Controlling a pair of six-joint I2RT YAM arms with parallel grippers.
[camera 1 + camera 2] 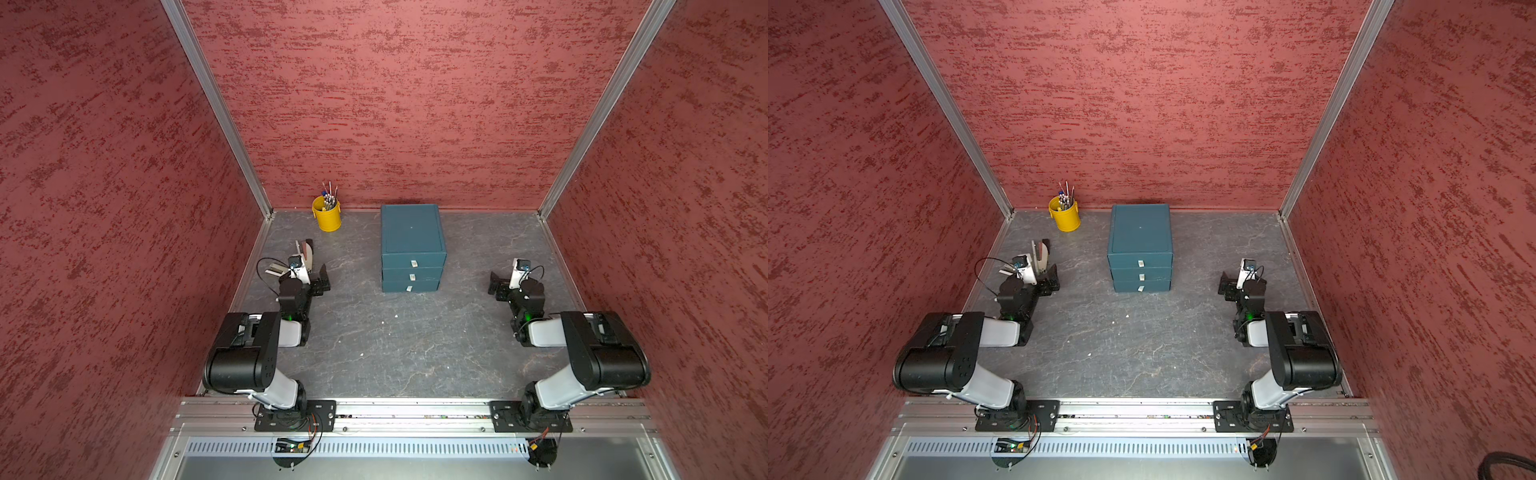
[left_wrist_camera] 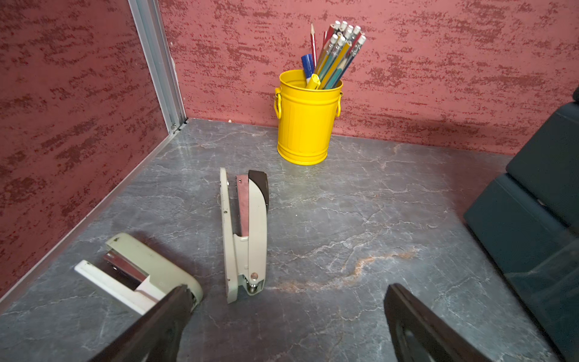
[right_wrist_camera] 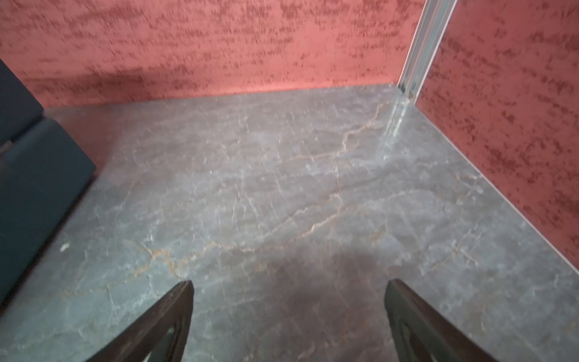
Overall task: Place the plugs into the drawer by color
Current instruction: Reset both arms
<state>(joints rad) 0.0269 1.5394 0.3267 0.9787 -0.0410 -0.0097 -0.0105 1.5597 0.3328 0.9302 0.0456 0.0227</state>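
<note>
Hovering spread and empty, left tool [image 2: 288, 288] and right tool [image 3: 289, 282] flank the closed drawer unit [image 1: 411, 249]; plugs visible nowhere, presumably light, rigid, smooth plastic, best pinched across flat sides, clear of prongs.

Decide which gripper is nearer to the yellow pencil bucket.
Left. The left gripper hangs a short way in front of the yellow pencil bucket; the right gripper is far across the table, on the other side of the drawer unit.
</note>
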